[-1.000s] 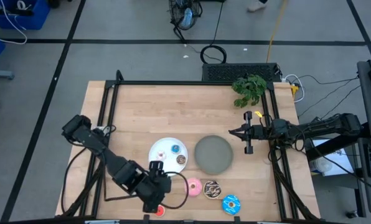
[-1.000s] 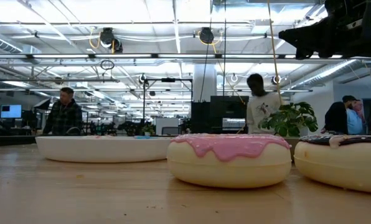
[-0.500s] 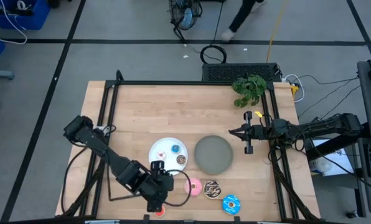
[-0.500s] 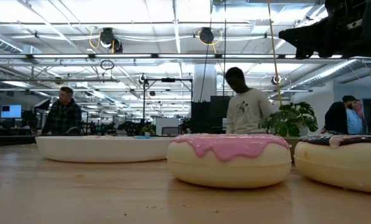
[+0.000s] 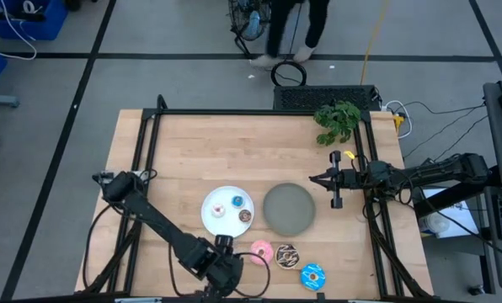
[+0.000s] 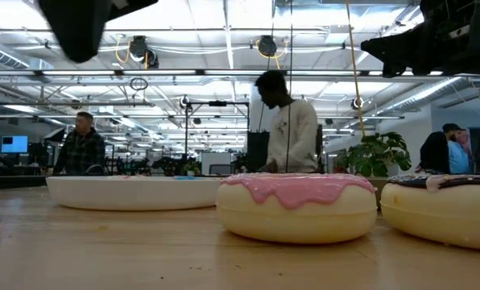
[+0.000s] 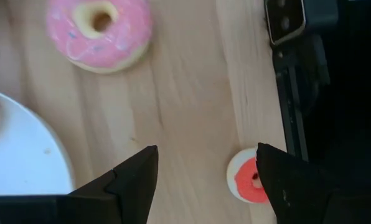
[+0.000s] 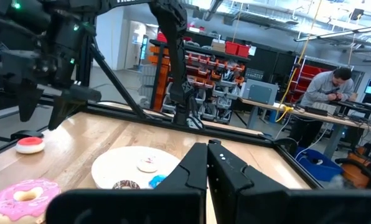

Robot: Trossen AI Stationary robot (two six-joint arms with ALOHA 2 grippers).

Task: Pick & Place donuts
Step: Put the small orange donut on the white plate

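Note:
My left gripper [image 7: 204, 180] is open and hovers above the table's near edge [image 5: 221, 273], well clear of the wood in the right wrist view [image 8: 45, 109]. The tiny red donut [image 7: 251, 180] lies flat below it, partly behind one finger. The pink donut [image 5: 262, 252], the chocolate-sprinkled donut [image 5: 285, 256] and the blue-iced donut [image 5: 312, 275] rest flat on the table to its right. The tiny brown [image 5: 245, 216], white [image 5: 220, 209] and blue [image 5: 237, 201] donuts lie on the white plate [image 5: 213, 220]. My right gripper [image 5: 318, 178] is shut and waits right of the grey plate [image 5: 289, 209].
A black frame rail runs along the table's near edge beside the red donut [image 7: 291, 93]. A green plant [image 5: 337, 120] stands at the far right corner. People stand and walk in the room beyond the table [image 6: 284, 121]. Bare wood lies on the far half [image 5: 234, 143].
My left gripper has moved toward the table's near edge and a little to the right, ending over the red donut, which it now hides in the high view. It has come into the low view's upper left. A person has walked across the room behind the table.

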